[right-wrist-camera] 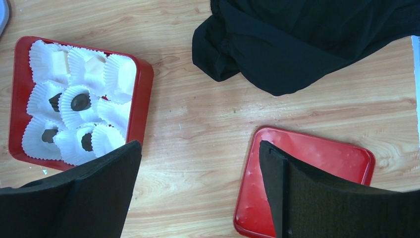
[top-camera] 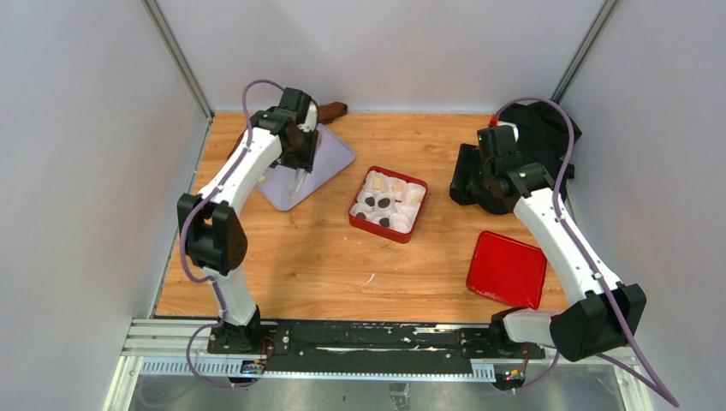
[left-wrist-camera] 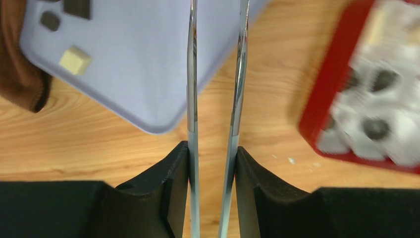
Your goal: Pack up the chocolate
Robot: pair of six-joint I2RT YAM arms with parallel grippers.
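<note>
Over the far-left corner of the tabletop (top-camera: 325, 265), the left claw (left-wrist-camera: 213, 153) grips tweezers (left-wrist-camera: 192, 89) above a tray (left-wrist-camera: 148, 74) bearing chocolate (left-wrist-camera: 75, 60). More chocolate sits in the central box (right-wrist-camera: 142, 89). The right claw (right-wrist-camera: 198, 168) gapes, empty.

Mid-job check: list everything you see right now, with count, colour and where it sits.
boxed chocolate: six showing, four dark brown and two cream, in the paper cups
loose chocolate: three showing, two dark and one cream, on the tray
paper cups: about nine, white, filling the red box
red box: one, red, table centre
lid: one, red, flat at near right
tray: one, lavender, far left
brown cloth: one, brown, by the tray's far edge
black cloth: one, black, far right
table: one, wood
tweezers: one, metal, in the left gripper
left gripper: shut on the tweezers, over the tray
right gripper: open, empty
</note>
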